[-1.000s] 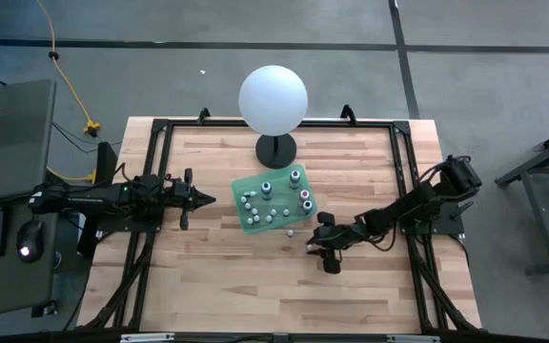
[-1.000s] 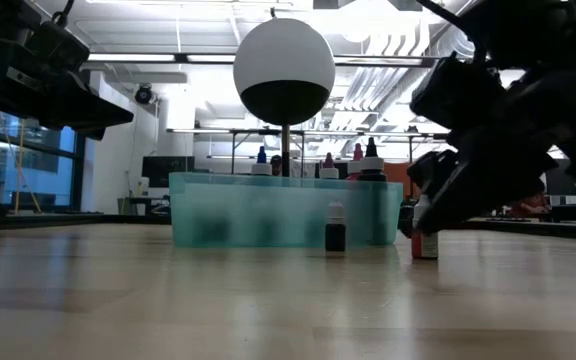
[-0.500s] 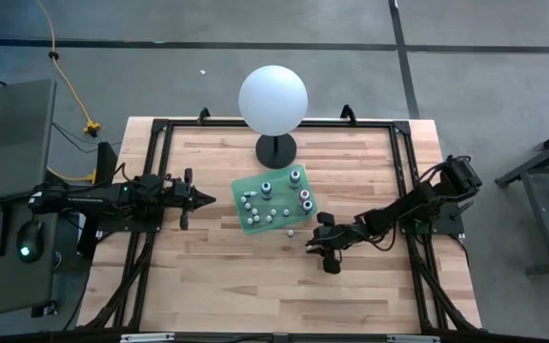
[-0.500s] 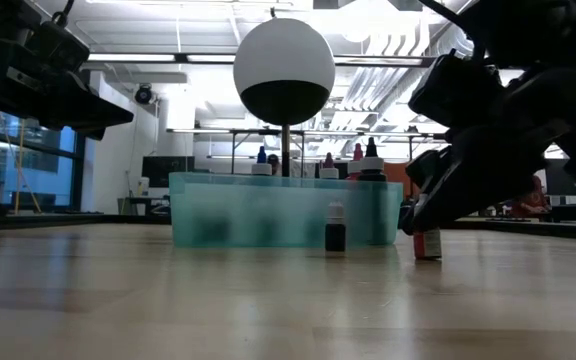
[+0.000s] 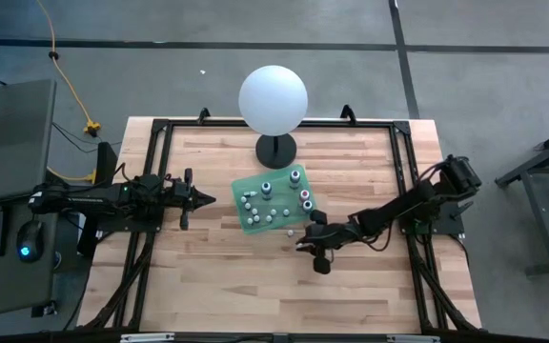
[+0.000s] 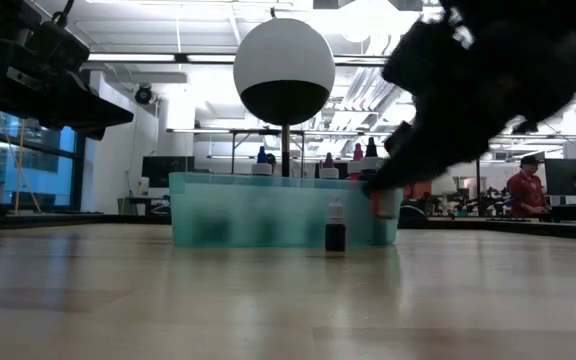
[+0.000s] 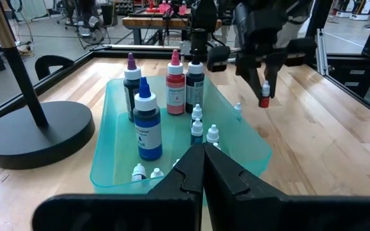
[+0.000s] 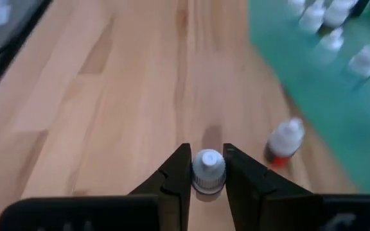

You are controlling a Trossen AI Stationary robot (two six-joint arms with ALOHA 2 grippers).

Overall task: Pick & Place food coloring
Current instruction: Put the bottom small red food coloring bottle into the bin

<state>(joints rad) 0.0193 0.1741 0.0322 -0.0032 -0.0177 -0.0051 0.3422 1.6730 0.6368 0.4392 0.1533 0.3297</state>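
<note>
Bottle (image 8: 208, 168) pinched between right end effector (image 8: 208, 171) fingers | lifted off table (image 5: 217, 286) | beside green tray (image 5: 298, 214)

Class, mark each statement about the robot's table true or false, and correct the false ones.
1. The right tool grips a small white-capped bottle with a red base and holds it clear of the table. True.
2. The green plastic tray is empty. False: it holds several bottles.
3. One small dark bottle stands on the wooden table outside the tray. True.
4. The left tool is wide open above the tray. False: it is shut, beside the tray.
5. The white sphere on its black stand lies tipped over. False: it stands upright.
</note>
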